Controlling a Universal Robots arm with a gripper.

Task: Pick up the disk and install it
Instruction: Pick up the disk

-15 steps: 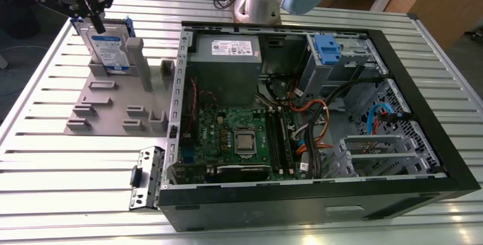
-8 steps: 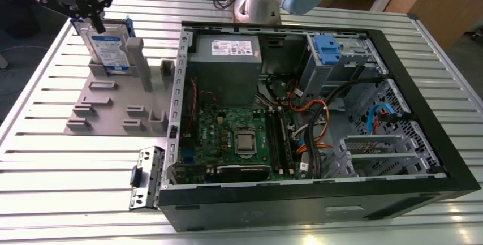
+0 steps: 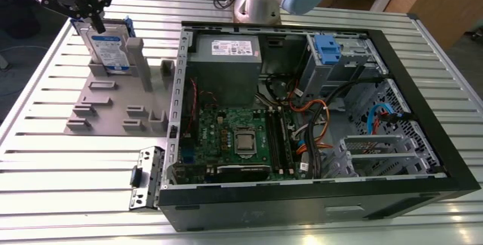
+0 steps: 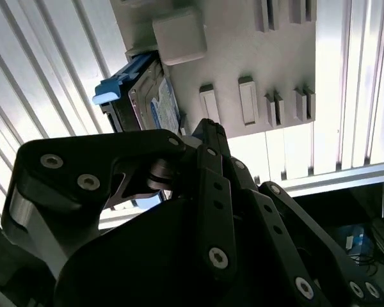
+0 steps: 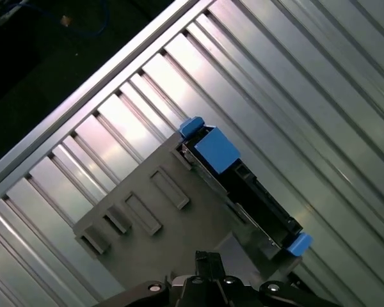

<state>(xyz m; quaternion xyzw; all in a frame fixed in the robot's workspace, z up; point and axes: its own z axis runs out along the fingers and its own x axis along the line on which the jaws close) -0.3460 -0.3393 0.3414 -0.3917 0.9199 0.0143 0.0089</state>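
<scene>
The slatted metal table point(image 3: 68, 188) has bare room along its near edge. There a loose metal bracket point(image 3: 149, 177) lies just beside the near-left corner of the open computer case point(image 3: 302, 211), on the exterior view's left. Inside the case the motherboard point(image 3: 234, 137) sits near. The grey power supply point(image 3: 224, 64) is farther back, and a blue latch point(image 3: 327, 50) is in the drive bay at the far right.

To the exterior view's left of the case lies a grey fixture plate point(image 3: 113, 103) with raised blocks. Its near half has several small slotted blocks, with open slats beyond its left edge.

The disk point(image 3: 108, 52) stands upright on edge in the far part of this plate, between grey posts. The tool point(image 3: 96, 27) hangs right over the disk's top edge. It is shut on nothing, not clenched on the disk.

The second wrist view shows the disk's label face point(image 4: 157, 105) and one end of its blue bracket point(image 4: 109, 89) past the tool's black linkage point(image 4: 201, 131). The first wrist view looks down on the disk's top edge point(image 5: 256, 192), with the blue bracket's ends at either end of it.

The arm base point(image 3: 257, 4) stands at the table's far side, behind the case.
</scene>
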